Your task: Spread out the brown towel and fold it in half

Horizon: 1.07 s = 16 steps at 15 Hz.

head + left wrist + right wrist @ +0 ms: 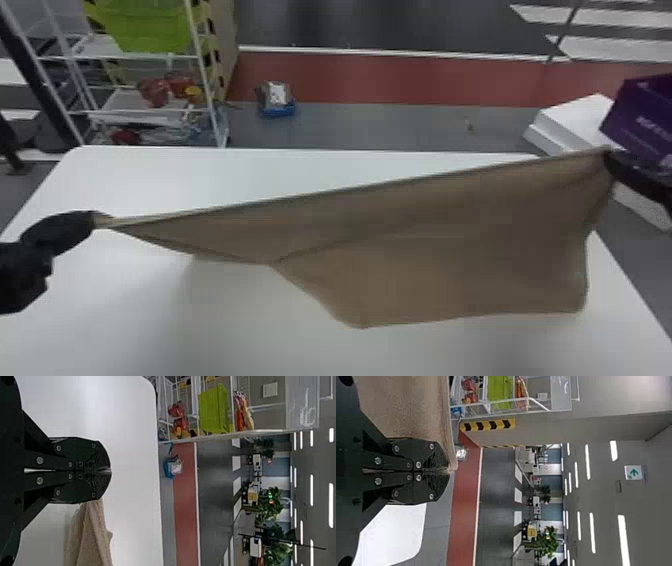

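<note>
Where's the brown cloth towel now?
In the head view, the brown cloth towel hangs over the white table, stretched between the black left pincer and the black right pincer.

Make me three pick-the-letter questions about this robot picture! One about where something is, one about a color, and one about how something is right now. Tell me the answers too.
1. Where is the green bin?
A. On the floor
B. On the rack
C. On the table

2. What color is the towel?
A. Brown
B. Blue
C. Pink

3. How is the towel now?
A. Folded small
B. Rolled up
C. Held up by its ends

Answers:
1. B: it sits among the rack's white bars, at the head view's upper left.
2. A: its cloth is brown in all three views.
3. C: the left gripper and right gripper are shut on its ends, with the cloth stretched between them.
</note>
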Tool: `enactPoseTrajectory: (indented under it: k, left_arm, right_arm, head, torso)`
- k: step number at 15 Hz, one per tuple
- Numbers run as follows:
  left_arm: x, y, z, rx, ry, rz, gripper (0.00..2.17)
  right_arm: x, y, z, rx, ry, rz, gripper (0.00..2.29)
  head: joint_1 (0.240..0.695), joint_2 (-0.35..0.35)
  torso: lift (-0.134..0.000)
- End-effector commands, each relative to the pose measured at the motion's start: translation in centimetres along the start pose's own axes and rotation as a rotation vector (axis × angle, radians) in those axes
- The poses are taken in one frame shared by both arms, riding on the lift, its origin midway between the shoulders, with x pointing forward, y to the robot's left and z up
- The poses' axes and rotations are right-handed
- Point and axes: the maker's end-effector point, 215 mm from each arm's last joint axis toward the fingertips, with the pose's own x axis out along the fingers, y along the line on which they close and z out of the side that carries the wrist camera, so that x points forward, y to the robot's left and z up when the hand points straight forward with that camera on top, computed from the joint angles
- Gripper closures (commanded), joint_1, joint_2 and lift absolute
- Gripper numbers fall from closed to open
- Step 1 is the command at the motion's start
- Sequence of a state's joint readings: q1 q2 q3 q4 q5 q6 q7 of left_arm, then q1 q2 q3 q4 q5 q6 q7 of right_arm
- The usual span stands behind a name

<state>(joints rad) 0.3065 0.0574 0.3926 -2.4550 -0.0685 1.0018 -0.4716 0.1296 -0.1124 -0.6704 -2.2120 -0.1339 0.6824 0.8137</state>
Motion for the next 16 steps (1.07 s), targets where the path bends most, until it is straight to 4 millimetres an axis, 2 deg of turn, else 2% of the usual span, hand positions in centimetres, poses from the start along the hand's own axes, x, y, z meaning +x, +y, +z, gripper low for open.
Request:
enactPoseTrajectory:
  k: [1, 5, 9, 11, 14, 16]
  left_arm:
    - [-1.6, 1.4, 0.5, -0.019, 0.006, 0.027, 1.73]
    - [-4.5, 1.7, 0.2, -0.029, 0.036, 0.038, 1.73]
    - [-8.4, 2.3, -1.1, -0.073, 0.106, 0.063, 1.73]
    - [-9.6, 3.0, -1.4, -0.097, 0.123, 0.073, 1.73]
    - [-10.0, 3.3, -0.8, -0.114, 0.108, 0.065, 1.73]
    - [-9.4, 3.0, 0.4, -0.116, 0.081, 0.055, 1.73]
  right_arm:
    - [-1.8, -1.1, 1.7, 0.013, -0.033, -0.01, 1.54]
    - [-3.8, -0.1, 3.1, 0.019, -0.045, 0.012, 1.54]
    - [-6.0, 2.2, 1.9, 0.039, -0.026, 0.05, 1.54]
    - [-6.7, 1.9, 1.6, 0.049, -0.028, 0.031, 1.54]
    - [-5.8, 1.9, 1.3, 0.051, -0.012, 0.034, 1.54]
    - [-3.8, 3.8, 0.2, 0.058, 0.011, 0.076, 1.54]
  head:
    - [0.695, -0.068]
    - [0.695, -0.069]
    - [0.695, -0.052]
    - [0.695, -0.042]
    - [0.695, -0.029]
    - [0.695, -0.027]
  torso:
    - [-0.123]
    - [-0.123]
    - [-0.123]
    - [-0.123]
    - [-0.123]
    - [-0.123]
